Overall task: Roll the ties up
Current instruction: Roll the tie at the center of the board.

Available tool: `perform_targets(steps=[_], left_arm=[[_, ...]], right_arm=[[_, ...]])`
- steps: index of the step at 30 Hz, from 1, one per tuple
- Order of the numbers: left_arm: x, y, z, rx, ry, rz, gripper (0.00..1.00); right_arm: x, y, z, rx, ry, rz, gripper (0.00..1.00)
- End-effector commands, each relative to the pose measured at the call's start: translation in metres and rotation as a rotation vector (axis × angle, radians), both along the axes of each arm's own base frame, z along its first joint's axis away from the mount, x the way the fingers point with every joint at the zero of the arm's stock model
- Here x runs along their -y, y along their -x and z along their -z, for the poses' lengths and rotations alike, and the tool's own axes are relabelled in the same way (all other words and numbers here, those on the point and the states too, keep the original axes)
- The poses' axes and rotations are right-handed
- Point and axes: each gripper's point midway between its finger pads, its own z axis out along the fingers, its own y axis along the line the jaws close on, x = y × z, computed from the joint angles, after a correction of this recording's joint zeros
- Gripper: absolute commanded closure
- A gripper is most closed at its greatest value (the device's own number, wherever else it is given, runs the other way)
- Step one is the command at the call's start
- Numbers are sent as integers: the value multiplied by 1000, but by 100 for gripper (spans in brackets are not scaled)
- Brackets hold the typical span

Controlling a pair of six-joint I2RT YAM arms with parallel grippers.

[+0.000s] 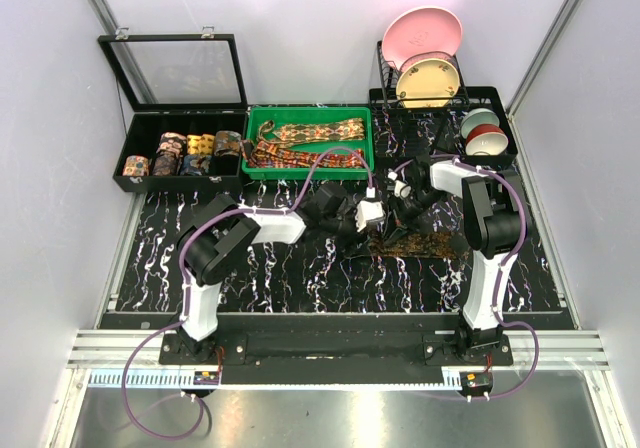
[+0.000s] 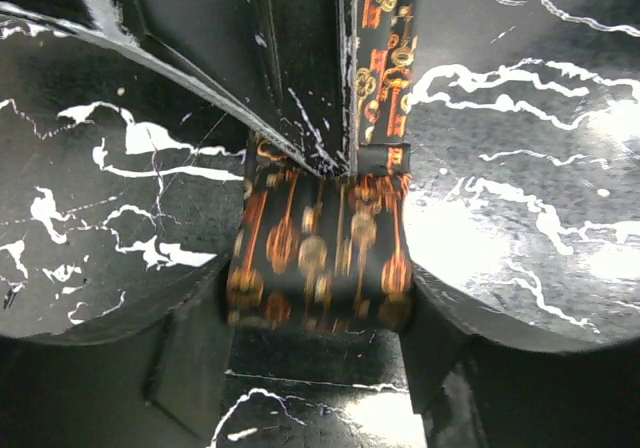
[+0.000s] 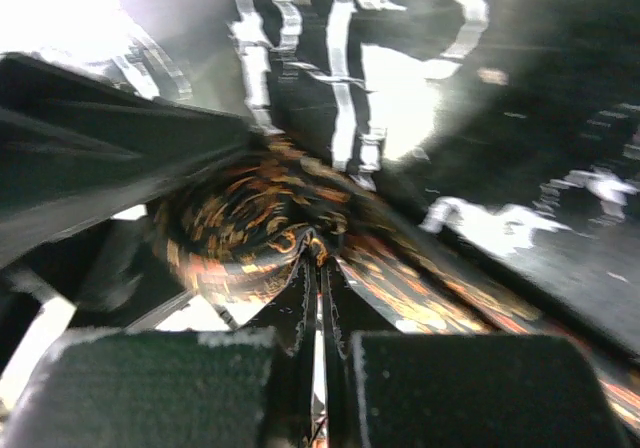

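Note:
A dark tie with an orange and gold pattern lies on the marbled table (image 1: 250,268), its flat tail (image 1: 428,244) running to the right. Its other end is wound into a coil (image 2: 318,253). My left gripper (image 2: 320,303) has a finger on each side of the coil, both touching it; in the top view it (image 1: 372,220) meets the right gripper at mid-table. My right gripper (image 3: 318,243) is shut on the cloth at the centre of the coil's spiral (image 3: 240,238). In the top view it (image 1: 398,214) points down and left. The coil looks blurred.
A green tray (image 1: 256,120) behind holds several loose ties. An open black box (image 1: 140,133) at the back left holds several rolled ties. A dish rack (image 1: 385,58) with plates and a black crate of bowls (image 1: 490,133) stand at the back right.

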Motion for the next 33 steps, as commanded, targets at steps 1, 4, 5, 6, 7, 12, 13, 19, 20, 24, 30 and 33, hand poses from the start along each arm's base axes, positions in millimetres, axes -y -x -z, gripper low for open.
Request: perform_targets(steps=[1, 4, 5, 6, 7, 12, 13, 19, 20, 24, 30, 33], left_arm=[[20, 2, -49, 4, 130, 73, 32], [17, 7, -52, 7, 160, 84, 29], [18, 6, -57, 24, 189, 89, 28], [16, 9, -56, 13, 196, 90, 26], [13, 10, -52, 12, 196, 88, 25], [19, 10, -50, 5, 244, 87, 25], [20, 9, -48, 3, 248, 83, 26], [33, 1, -47, -15, 313, 52, 30], [35, 0, -45, -16, 316, 55, 31], [38, 5, -39, -32, 333, 62, 37], [42, 10, -31, -53, 346, 46, 39], [44, 13, -28, -71, 350, 49, 41]], right_arm=[[21, -7, 17, 65, 168, -27, 100], [21, -7, 19, 83, 208, -48, 100], [21, -6, 20, 82, 211, -53, 100], [20, -6, 20, 81, 213, -54, 100], [19, -6, 21, 80, 218, -59, 100], [20, -4, 27, 83, 244, -71, 100], [21, -4, 28, 82, 247, -72, 100], [22, 1, 33, 55, 259, -52, 100], [22, 2, 33, 51, 260, -53, 100], [21, 2, 35, 42, 260, -48, 100], [21, 3, 38, 33, 257, -43, 100], [20, 3, 38, 29, 254, -39, 100]])
